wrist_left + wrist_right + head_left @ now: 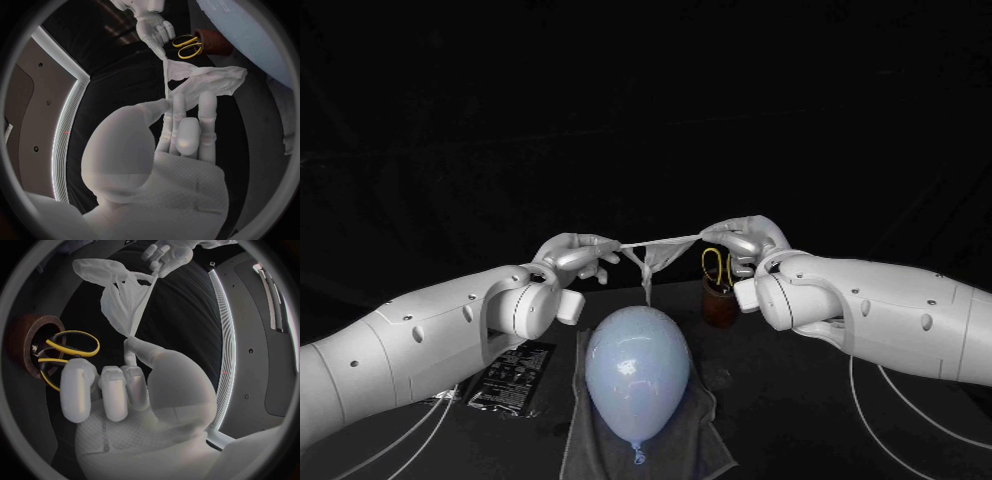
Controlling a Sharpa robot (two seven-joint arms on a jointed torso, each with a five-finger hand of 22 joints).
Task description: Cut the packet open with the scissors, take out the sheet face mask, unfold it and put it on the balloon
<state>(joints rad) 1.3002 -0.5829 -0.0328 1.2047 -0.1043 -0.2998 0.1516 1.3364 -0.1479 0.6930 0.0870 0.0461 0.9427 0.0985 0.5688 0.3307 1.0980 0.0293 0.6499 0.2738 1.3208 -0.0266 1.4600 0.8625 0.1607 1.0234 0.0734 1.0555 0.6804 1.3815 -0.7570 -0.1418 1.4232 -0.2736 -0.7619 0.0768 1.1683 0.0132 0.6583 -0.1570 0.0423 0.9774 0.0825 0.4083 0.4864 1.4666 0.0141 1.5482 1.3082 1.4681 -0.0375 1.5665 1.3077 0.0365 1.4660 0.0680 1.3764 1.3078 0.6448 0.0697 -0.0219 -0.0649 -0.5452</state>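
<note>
two hands up, the sheet mask (651,257) strung between them. left hand (577,255) pinches one end betw thumb and a finger, other fingers apart, one curled in toward the palm. right hand (749,240) pinches the other end the same way, rest of its fingers side by side on nothing. top edge of the mask is a thin taut strip hand to hand. the rest hangs in a crumpled fold below and between the hands, not yet opened flat. balloon (638,368) lies below both hands on a dark cloth (704,430). the fold's tip is just over its far end, can't tell if touching.

handling, my guess: mask is thin, limp, prob wet and clingy, sticks to itself, tears if yanked. best held at the outer edges, layers peeled apart slowly. balloon is light and round, likely rolls if pushed, so lay the mask on, don't press.

room: open space above and between the hands for spreading wider. scissors (715,268) stand in a brown holder (718,306) just below the right hand, watch that side when lowering. packet (511,375) lies flat below the left arm, beside the balloon, out of the way.
</note>
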